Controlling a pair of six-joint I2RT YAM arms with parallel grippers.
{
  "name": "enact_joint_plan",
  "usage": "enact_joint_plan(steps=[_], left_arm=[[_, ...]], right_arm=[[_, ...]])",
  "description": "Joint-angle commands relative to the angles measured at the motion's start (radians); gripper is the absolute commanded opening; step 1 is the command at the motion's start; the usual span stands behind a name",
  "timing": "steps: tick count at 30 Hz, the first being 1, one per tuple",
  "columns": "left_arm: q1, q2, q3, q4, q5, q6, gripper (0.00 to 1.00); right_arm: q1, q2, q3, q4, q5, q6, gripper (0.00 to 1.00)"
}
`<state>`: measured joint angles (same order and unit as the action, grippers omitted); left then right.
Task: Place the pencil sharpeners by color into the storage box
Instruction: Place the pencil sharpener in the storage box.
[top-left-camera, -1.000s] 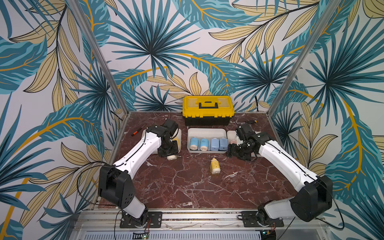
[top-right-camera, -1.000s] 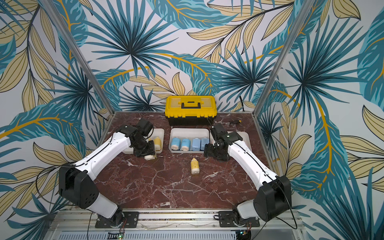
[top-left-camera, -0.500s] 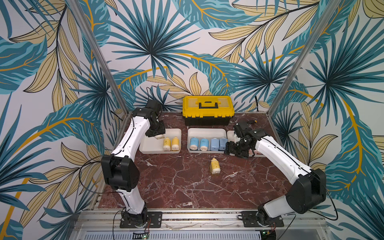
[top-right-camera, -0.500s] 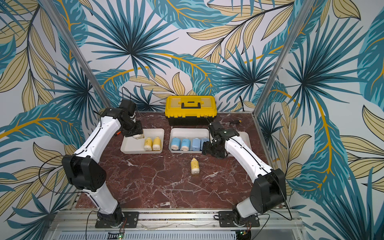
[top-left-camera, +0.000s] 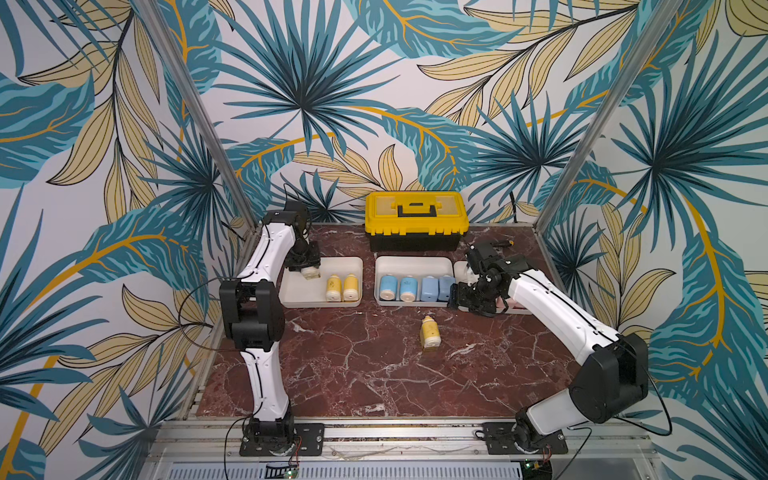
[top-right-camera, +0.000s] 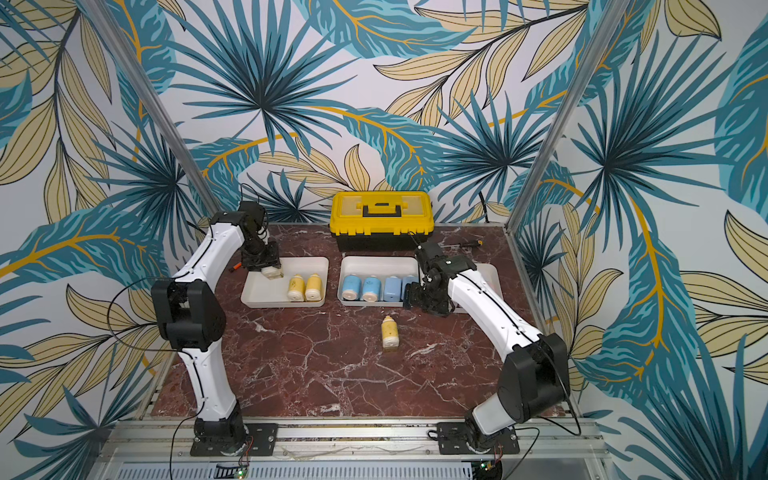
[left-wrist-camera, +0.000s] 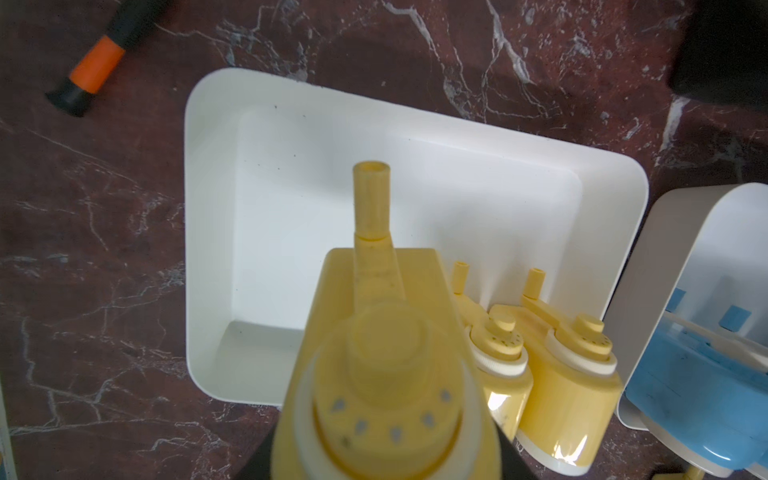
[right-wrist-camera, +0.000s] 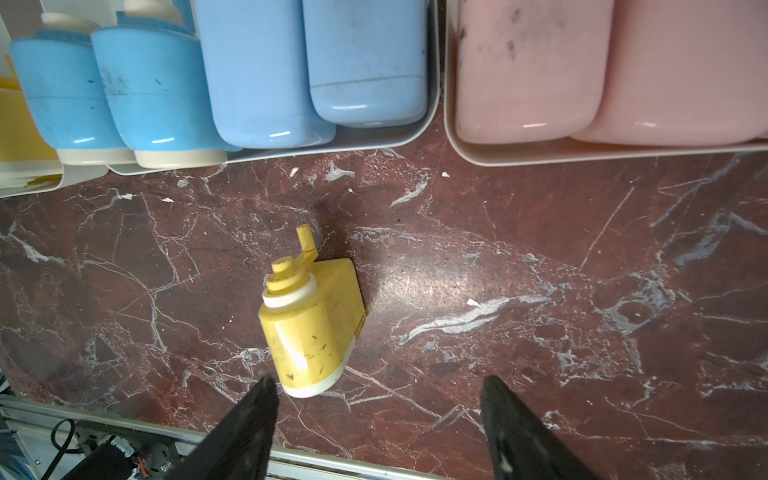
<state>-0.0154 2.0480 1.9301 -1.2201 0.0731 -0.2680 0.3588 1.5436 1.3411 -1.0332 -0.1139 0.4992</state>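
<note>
Presently one yellow sharpener (left-wrist-camera: 382, 332) is clamped in the left claw (top-left-camera: 306, 268) above the bare half of the left tray (top-left-camera: 297, 297), seemingly clear of its floor. Two more yellow sharpeners (top-left-camera: 341, 286) fill the tray's right end. A loose yellow sharpener (right-wrist-camera: 309, 324) lies on the open tabletop (top-left-camera: 374, 374), near the trays' front edges. It sits just ahead of the right claw (right-wrist-camera: 378, 384), whose jaws stand wide and empty.
</note>
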Motion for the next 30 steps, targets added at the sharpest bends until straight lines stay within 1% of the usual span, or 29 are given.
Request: enact_joint_plan(steps=[1, 8, 20, 30], left_arm=[[0.003, 0.000, -0.006, 0.000, 0.047, 0.042, 0.39], [0.004, 0.039, -0.021, 0.000, 0.063, 0.076, 0.39], [0.004, -0.014, -0.105, -0.001, 0.055, 0.106, 0.39], [0.005, -0.016, -0.176, 0.000, 0.059, 0.105, 0.39]], right_arm=[[-0.003, 0.022, 0.013, -0.023, -0.024, -0.013, 0.78], [-0.004, 0.018, -0.004, -0.019, -0.031, -0.016, 0.78], [-0.003, 0.007, -0.020, -0.001, -0.049, -0.008, 0.78], [-0.003, -0.010, -0.045, 0.013, -0.059, 0.001, 0.78]])
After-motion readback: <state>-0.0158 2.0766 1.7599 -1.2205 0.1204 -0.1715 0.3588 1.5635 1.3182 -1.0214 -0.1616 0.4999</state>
